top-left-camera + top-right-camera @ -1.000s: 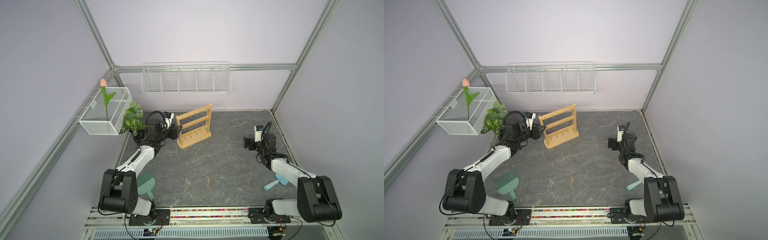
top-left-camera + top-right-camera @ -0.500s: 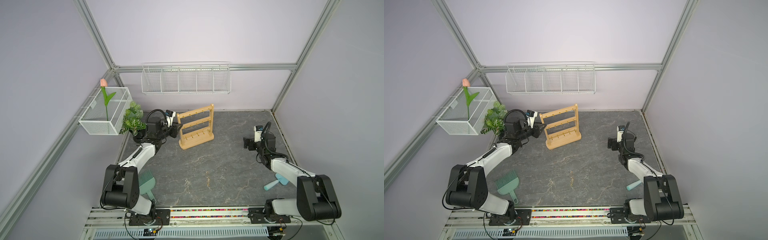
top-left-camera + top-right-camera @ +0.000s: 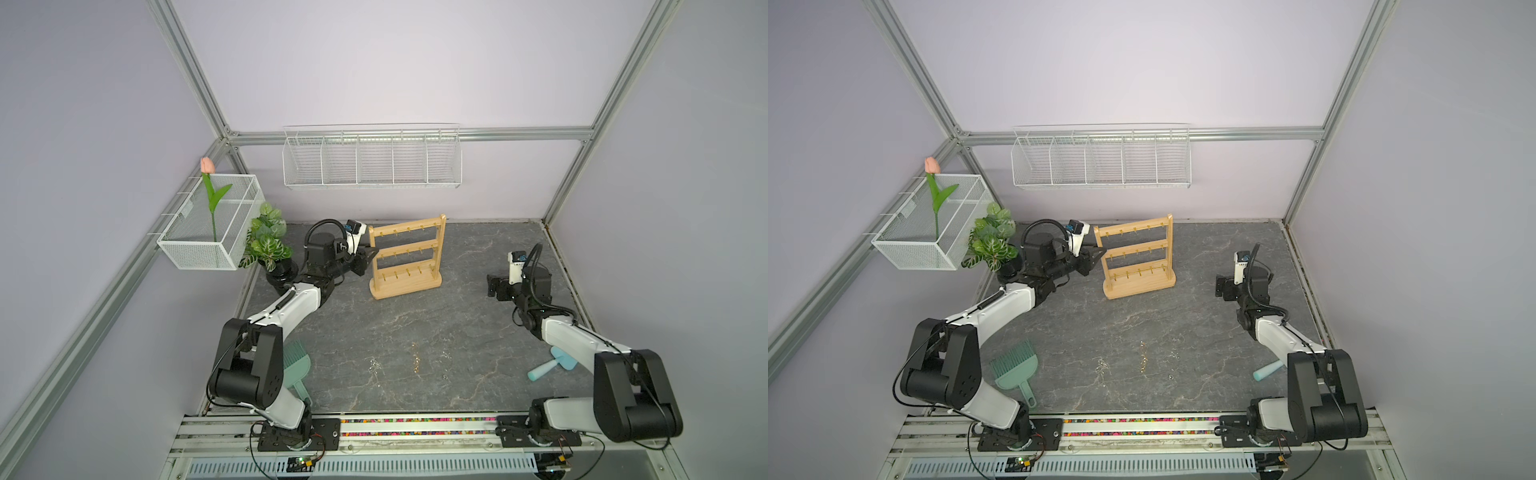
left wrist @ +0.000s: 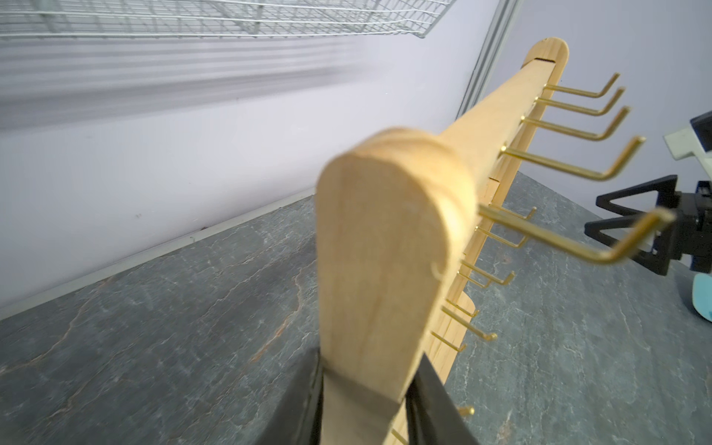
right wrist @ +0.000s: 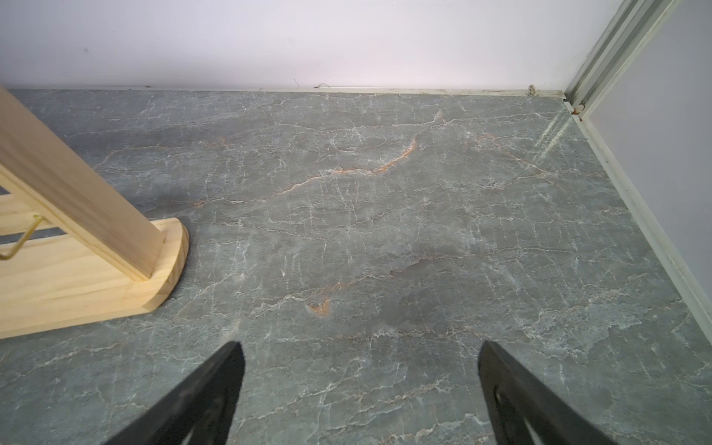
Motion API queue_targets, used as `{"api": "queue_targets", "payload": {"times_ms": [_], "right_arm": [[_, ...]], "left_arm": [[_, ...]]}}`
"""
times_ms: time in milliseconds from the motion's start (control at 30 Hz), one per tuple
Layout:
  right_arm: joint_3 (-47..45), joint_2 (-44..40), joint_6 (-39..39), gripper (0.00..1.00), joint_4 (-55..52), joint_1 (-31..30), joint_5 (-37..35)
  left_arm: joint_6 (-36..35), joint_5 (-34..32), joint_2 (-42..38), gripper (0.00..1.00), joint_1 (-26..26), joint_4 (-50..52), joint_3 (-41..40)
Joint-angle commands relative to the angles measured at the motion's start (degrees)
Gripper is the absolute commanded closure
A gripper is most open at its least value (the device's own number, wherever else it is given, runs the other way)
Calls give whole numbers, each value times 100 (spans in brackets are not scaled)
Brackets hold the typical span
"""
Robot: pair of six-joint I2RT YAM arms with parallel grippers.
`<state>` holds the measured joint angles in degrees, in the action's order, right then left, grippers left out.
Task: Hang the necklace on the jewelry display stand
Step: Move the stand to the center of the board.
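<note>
1. The left claw [image 3: 366,259] is at the back left of the desk [image 3: 457,320], right on the stand [image 3: 406,286]. On the left wrist cam, the end post nearest that arm sits between the two black fingers [image 4: 293,416], and both are pressed against the wood. I'm calling that clamped on the stand.
2. The stand is upright with its base flat on the desk, close to the back wall. It has three rails of little gold hooks [image 4: 570,169] sticking out toward the front.
3. The right claw [image 3: 496,286] is over bare desk off to the right, well apart from the stand. On its wrist cam the jaws are spread wide with only stone-pattern desk between them, and the rounded end of the stand's base pokes in at the edge.
4. I think the necklace [image 3: 415,358] is the thin gold glint lying flat on the desk near the front middle. It's well away from both claws and the stand, and too small for me to make out its shape.
5. Other stuff:
   - a potted plant [image 3: 266,243] behind the left arm
   - a green dustpan [image 3: 297,365] by that arm's base
   - a light blue brush [image 3: 552,365] by the right arm
   - wire baskets [image 3: 372,160] on the walls
</note>
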<state>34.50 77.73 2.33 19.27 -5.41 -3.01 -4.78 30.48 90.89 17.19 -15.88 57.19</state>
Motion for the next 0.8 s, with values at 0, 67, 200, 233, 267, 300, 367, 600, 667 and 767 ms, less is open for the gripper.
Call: {"api": "queue_targets", "payload": {"times_ms": [0, 67, 200, 233, 267, 300, 367, 600, 667, 767], "right_arm": [[-66, -135, -92, 3, 143, -39, -51], [-75, -137, -99, 3, 148, -39, -51], [-65, -145, -81, 3, 139, -39, -20], [-75, -158, -83, 3, 141, -39, -16], [-74, -162, -84, 3, 139, -39, -9], [-83, -162, -83, 3, 145, -39, -7], [-76, -168, -85, 3, 149, -39, -21], [-50, -171, -77, 3, 72, -39, 57], [-19, -184, -79, 4, -3, -41, 119], [65, -251, -148, 5, -315, -59, 159]], "left_arm": [[-70, 159, 218, 68, 281, 136, 247], [-142, 100, 306, 67, 436, 120, 316], [-60, 54, 429, 66, 521, 5, 364], [-55, 47, 409, 63, 517, -3, 348], [-75, 44, 390, 60, 520, 17, 339], [-111, 33, 351, 58, 514, 55, 328], [-180, 29, 286, 52, 522, 141, 306], [-224, -168, -17, 38, 522, 387, 232], [-184, -291, -189, 33, 522, 640, 223], [-71, -647, -587, 30, 517, 1237, 69]]}}
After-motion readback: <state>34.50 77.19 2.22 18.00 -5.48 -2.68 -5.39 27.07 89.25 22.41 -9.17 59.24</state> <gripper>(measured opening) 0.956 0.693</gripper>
